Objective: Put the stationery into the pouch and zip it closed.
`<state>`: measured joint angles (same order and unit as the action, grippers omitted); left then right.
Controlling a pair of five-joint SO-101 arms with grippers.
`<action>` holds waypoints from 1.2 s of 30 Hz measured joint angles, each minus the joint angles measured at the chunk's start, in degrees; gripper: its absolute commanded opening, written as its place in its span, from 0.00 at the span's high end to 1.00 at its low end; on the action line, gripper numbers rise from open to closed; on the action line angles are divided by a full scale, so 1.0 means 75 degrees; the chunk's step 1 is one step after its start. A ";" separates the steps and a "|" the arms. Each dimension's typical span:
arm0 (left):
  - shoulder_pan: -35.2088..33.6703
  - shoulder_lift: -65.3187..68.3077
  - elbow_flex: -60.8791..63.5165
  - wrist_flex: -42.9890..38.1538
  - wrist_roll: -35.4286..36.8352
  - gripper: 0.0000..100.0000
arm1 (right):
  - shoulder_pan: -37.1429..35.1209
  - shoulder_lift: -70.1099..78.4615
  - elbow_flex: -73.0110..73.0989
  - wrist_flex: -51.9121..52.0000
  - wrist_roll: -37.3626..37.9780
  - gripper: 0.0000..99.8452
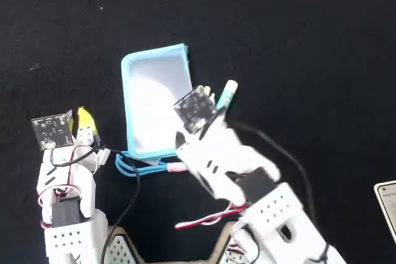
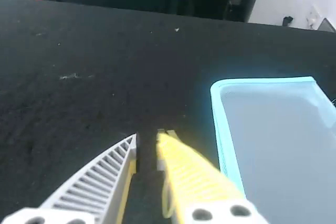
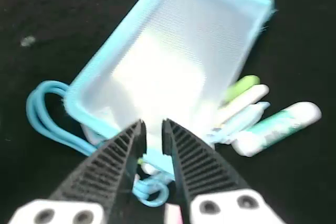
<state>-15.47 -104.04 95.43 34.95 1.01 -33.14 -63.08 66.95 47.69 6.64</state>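
Observation:
The light blue pouch [image 1: 154, 91] lies flat at the table's middle, with a mesh face [image 3: 173, 51] and a blue rim [image 2: 218, 124]. Several pens and a white-capped teal tube [image 1: 228, 94] lie bunched against its right edge; in the right wrist view the tube [image 3: 278, 124] sits beside a green marker [image 3: 241, 85]. My right gripper [image 3: 153, 124] hovers over the pouch's near end, its black fingers a thin slit apart with nothing between them. My left gripper [image 2: 147, 140], white and yellow, rests left of the pouch [image 1: 83, 117], shut and empty.
A blue cord loop [image 1: 133, 166] with a pink tag [image 1: 176, 167] trails from the pouch's near end, between the two arm bases. A phone lies at the right edge. Black cloth covers the table [image 1: 297, 41].

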 measured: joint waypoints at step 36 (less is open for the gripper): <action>0.0000 0.0000 0.0070 -0.0105 -0.0012 0.86 | 0.0000 0.3821 -0.1700 0.1020 -0.0867 0.93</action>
<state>-15.47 -104.04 95.96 34.15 0.92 -33.14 -34.42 54.20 55.34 0.13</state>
